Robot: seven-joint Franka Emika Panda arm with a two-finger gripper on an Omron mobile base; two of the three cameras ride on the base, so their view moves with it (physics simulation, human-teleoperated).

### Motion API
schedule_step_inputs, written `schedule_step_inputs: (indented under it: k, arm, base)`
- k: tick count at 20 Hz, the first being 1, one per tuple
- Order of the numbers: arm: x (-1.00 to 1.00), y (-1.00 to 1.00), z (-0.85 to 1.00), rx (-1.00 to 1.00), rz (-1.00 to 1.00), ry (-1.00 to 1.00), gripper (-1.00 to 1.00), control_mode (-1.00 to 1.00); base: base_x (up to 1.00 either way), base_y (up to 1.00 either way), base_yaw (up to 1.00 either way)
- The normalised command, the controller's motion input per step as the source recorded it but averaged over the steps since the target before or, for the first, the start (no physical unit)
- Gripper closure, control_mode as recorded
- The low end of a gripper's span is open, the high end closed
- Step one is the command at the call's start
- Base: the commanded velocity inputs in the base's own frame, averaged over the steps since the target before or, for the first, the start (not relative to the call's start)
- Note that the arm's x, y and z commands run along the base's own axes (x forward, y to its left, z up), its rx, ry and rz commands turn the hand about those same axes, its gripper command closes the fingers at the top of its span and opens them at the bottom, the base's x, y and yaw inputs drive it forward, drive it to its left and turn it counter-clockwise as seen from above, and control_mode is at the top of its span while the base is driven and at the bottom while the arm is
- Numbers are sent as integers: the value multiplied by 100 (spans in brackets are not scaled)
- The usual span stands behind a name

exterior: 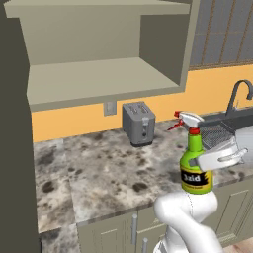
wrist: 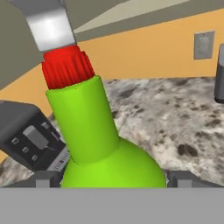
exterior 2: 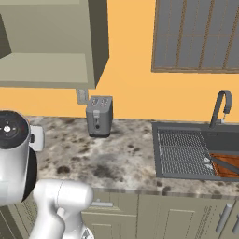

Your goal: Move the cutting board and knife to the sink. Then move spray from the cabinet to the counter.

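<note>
The jaws are spread wide on either side of the spray (exterior: 195, 163), seen upright at right of centre in the left base view, standing on the surface (exterior: 108, 168). The toaster (exterior: 139, 123) is located beyond it. The cabinet (exterior: 99, 74) occupies the upper frame.

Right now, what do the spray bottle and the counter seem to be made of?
The spray: probably plastic, with a smooth, evenly coloured green body, ribbed red collar and paper-like yellow-black label. The counter: looks like polished stone, marble-like, with irregular grey-brown speckles and dark blotches; laminate cannot be excluded.
</note>
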Motion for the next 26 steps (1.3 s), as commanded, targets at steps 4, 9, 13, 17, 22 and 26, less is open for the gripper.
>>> schedule_step_inputs:
  k: [4,9,13,17,22,26]
  arm:
    - [47,0,-33,0,1,0,100,-100]
    - [68,0,-28,0,3,0,100,-100]
    - [63,0,-30,0,4,0,100,-100]
    - [66,0,-32,0,4,0,100,-100]
    - [68,1,-32,0,5,0,100,-100]
    - [56,8,-37,0,7,0,100,-100]
  base:
    - [0,0,0]
    - [0,0,0]
    - [0,0,0]
    - [0,0,0]
    - [0,0,0]
    - [0,0,0]
